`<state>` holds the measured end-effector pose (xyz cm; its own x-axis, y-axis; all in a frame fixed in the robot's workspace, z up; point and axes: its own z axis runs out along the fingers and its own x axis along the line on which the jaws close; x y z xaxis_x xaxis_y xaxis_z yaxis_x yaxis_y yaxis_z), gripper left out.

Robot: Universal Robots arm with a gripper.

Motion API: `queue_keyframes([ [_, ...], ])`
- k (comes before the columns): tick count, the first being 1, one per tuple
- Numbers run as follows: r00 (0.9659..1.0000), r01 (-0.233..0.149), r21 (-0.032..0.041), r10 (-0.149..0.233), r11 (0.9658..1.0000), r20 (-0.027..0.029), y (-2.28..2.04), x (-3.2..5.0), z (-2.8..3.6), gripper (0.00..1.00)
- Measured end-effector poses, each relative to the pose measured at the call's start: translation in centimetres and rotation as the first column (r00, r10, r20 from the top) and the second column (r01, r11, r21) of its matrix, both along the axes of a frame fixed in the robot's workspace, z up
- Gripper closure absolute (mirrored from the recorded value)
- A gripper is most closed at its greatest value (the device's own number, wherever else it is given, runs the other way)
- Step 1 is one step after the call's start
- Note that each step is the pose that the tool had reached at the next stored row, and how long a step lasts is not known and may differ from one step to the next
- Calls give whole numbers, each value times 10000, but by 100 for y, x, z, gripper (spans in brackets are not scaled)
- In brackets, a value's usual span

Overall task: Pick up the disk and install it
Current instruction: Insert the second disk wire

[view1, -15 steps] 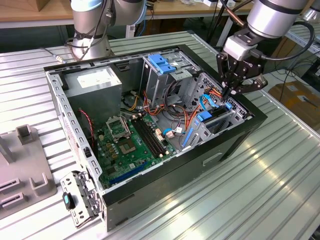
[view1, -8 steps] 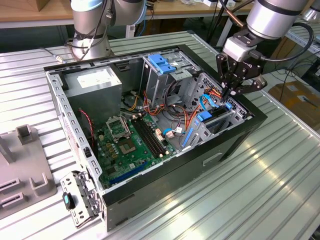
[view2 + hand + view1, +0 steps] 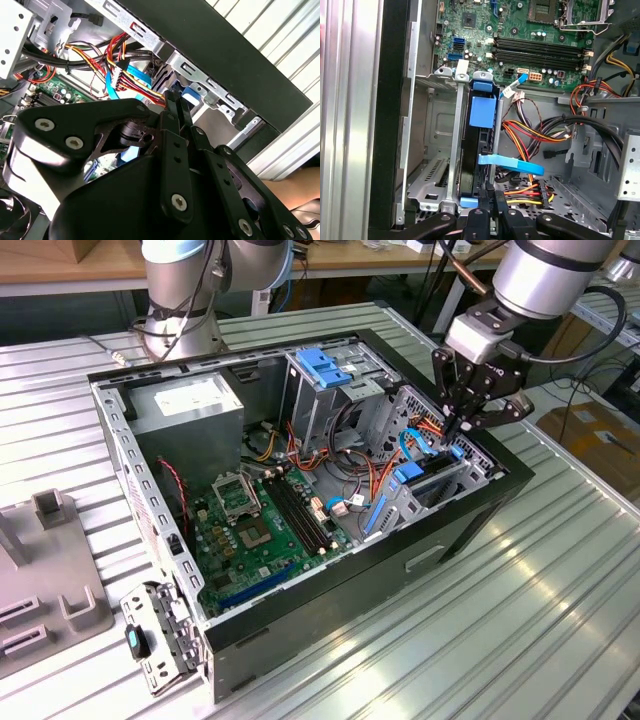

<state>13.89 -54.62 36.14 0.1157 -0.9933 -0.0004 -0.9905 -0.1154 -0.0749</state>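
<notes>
Although the disk (image 3: 475, 150), a flat black metal drive framed in bright blue plastic rail, is already standing on edge inside the grey metal bay (image 3: 437, 145) at lower centre of the first wrist view, the black two-fingered gripper (image 3: 487, 197) is pinching its near edge with fingers nearly closed. Judging from this, the pick-up is finished and the seating is looking nearly complete. In the exterior view, the gripper (image 3: 462, 427) is hanging at the right, over the black open computer case (image 3: 470, 515).
</notes>
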Motion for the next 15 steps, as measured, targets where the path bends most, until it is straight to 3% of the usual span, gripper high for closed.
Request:
queue_keyframes([
  [6,10000,0,14,0,10000,0,0,-54,-17,84],
  [11,10000,4,79,-4,10000,0,-5,-66,-47,84],
  [15,9998,201,76,-201,9998,0,-11,-67,-67,84],
])
